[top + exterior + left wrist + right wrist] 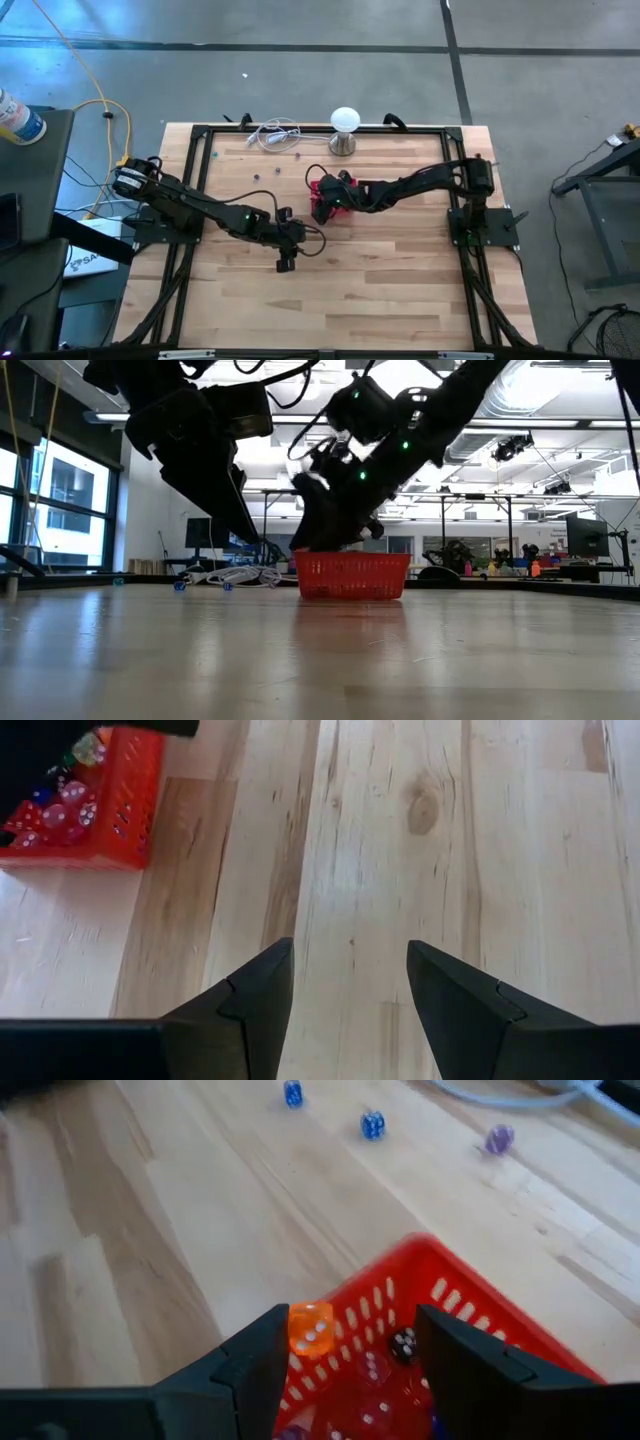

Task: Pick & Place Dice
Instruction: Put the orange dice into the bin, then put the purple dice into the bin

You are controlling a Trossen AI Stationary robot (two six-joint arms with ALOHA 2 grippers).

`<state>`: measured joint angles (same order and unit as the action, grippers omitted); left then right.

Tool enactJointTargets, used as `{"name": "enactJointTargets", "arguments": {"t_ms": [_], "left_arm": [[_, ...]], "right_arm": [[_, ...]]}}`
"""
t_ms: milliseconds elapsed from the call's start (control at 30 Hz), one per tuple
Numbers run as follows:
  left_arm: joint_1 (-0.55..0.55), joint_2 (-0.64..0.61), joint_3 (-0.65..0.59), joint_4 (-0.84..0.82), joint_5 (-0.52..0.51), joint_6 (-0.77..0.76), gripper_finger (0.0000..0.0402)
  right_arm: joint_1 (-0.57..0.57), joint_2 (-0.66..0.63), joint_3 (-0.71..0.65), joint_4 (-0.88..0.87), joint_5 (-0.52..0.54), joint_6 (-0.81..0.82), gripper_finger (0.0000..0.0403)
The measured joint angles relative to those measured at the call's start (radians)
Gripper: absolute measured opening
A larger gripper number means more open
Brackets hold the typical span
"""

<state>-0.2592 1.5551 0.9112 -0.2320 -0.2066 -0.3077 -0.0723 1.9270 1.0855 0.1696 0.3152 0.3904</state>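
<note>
We note the task as well under way but not finished: the red mesh basket (440, 1330) already holds several dice (62, 812), pink, red and dark ones, lying in a heap on its floor. An orange die (311, 1329) shows at the basket's near rim between the right gripper (350, 1355) fingers; the jaws stand apart, and we cannot tell for certain whether the die is pinched, resting on the rim or dropping, so we record it as probably being released, not held. Left to do: at least three loose dice remain on the table (400, 280) beyond the basket, two blue dice (372, 1125) and a purple die (498, 1139), well apart from the basket. The left gripper (350, 985) hangs over bare wood, near the basket's side, jaws part open and empty. The table is pale butcher-block plank with visible knots and grain, framed by a black rail. A white ball-shaped lamp (344, 121) and a coil of white cable (275, 135) sit at the far edge. In the low view, the room behind is an open lab hall with large windows, ceiling lights and distant benches.
</note>
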Motion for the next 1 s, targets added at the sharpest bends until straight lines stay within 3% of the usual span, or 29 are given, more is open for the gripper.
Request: {"name": "enactJointTargets", "arguments": {"t_ms": [400,700,867,1000], "left_arm": [[-0.015,0.0,0.0,-0.013,0.001,0.0,0.0189],[-0.014,0.0,0.0,-0.101,-0.009,-0.015,0.0189],[0.016,-0.046,0.0,-0.155,-0.21,-0.073,0.0185],[0.088,-0.095,0.0,-0.175,-0.386,0.007,0.0173]], "right_arm": [[-0.001,0.022,-0.001,0.028,-0.001,-0.05,0.0205],[0.0,-0.063,-0.001,-0.018,0.059,-0.155,0.0205],[0.001,-0.139,0.0,-0.125,0.132,-0.22,0.0205],[0.009,-0.203,-0.001,-0.267,0.131,-0.174,0.0205]]}}
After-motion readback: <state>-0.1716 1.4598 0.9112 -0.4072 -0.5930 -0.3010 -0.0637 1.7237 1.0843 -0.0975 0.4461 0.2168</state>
